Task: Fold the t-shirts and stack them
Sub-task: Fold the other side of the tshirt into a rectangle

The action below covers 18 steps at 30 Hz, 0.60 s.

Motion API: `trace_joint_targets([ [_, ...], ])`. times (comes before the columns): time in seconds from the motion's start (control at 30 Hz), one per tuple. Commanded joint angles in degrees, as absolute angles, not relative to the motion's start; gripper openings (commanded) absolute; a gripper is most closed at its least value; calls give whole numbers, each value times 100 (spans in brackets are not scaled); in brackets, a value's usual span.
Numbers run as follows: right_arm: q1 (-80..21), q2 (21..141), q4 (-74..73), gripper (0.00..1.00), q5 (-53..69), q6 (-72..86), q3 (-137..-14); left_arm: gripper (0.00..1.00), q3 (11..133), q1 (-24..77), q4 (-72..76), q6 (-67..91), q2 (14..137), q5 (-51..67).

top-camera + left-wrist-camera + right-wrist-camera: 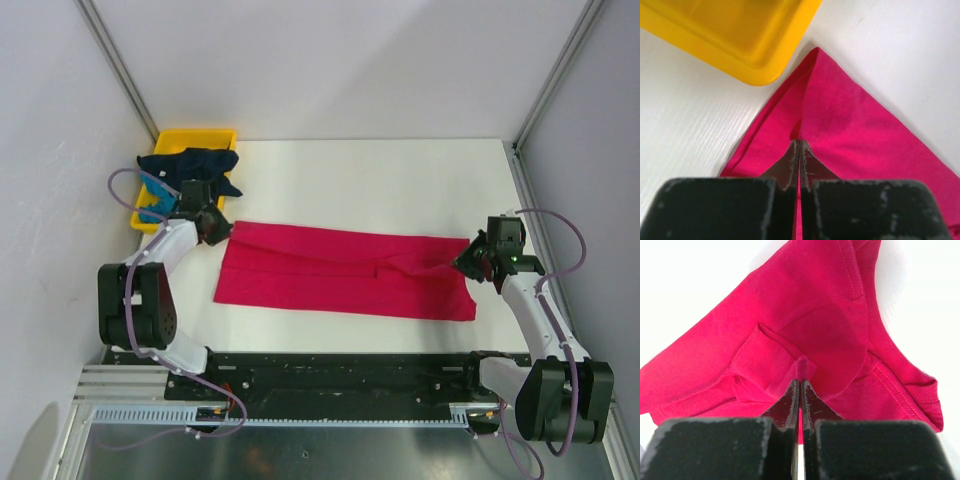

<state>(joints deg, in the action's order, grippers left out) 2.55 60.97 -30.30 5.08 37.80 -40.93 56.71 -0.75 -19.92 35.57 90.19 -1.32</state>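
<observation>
The crimson-pink t-shirt (340,272) lies as a long folded band across the middle of the white table. My left gripper (213,226) is shut on its far left corner, pinching a fold of the cloth (840,115). My right gripper (472,262) is shut on a small pinch of cloth at the shirt's right end, near the collar and sleeve (805,330). The dark navy t-shirt (190,165) lies bunched in the yellow tray, with a bit of teal-blue cloth (160,205) under it.
The yellow plastic tray (200,135) stands at the far left corner of the table; its corner shows in the left wrist view (740,45), close to the pink cloth. Grey walls and metal posts border the table. A black rail runs along the near edge.
</observation>
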Motion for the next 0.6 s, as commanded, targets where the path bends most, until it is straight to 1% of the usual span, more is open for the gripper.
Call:
trace_joint_targets([
  [0.0,317,6040,-2877,0,551,3722,-4151,0,5776,-48,-2306,3222,8471,-396],
  [0.17,389,5969,-3013,0,514,3666,-4315,0,5743,-53,-2604,3064,8241,-555],
  [0.43,413,5788,-3268,0,457,3596,-4502,0,5992,-53,-2932,2919,8279,-620],
  [0.57,413,5620,-3416,0,452,3580,-4513,0,5791,-53,-3024,3029,8276,-617],
])
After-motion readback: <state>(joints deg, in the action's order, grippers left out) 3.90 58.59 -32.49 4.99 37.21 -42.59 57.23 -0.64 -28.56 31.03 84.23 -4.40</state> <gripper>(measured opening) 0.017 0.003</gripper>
